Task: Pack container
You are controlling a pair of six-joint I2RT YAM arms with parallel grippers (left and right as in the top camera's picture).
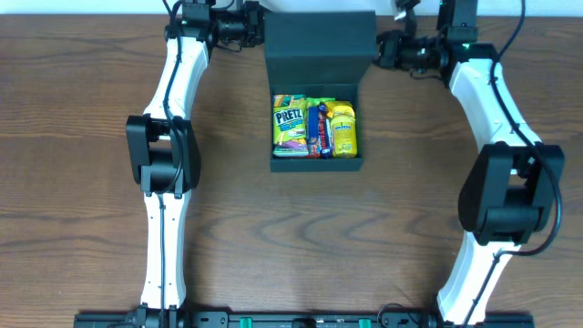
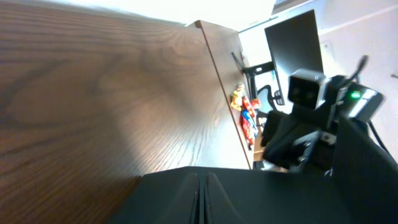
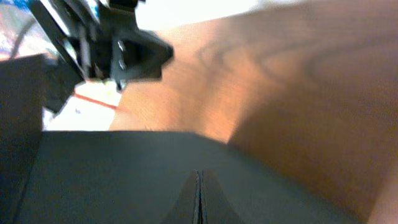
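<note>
Black container [image 1: 317, 165], lid open, snack pkts [image 1: 314, 128] inside; dark wood-grain table [image 1: 91, 137] beneath. L gripper [image 2: 200, 186], R gripper [image 3: 199, 186] flanking container lid: jaws pressed together, empty.

Snacks [image 1: 314, 128] crammed the container [image 1: 317, 165]. Its raised lid [image 1: 319, 46] walled the far side, left arm [image 1: 173, 109] and right arm [image 1: 496, 100] flanking. Near side lay open.

A robotics lab was indicated. 2 arms, the left arm [image 1: 168, 146] at 9 o'clock and the right arm [image 1: 501, 182] at 3 o'clock, were mounted on a rail [image 1: 301, 320] at 6 o'clock of a wood-grain table [image 1: 82, 182]. Past the table's edge, at 1 o'clock in the left wrist view, a dark monitor [image 2: 295, 40] was seen.
</note>
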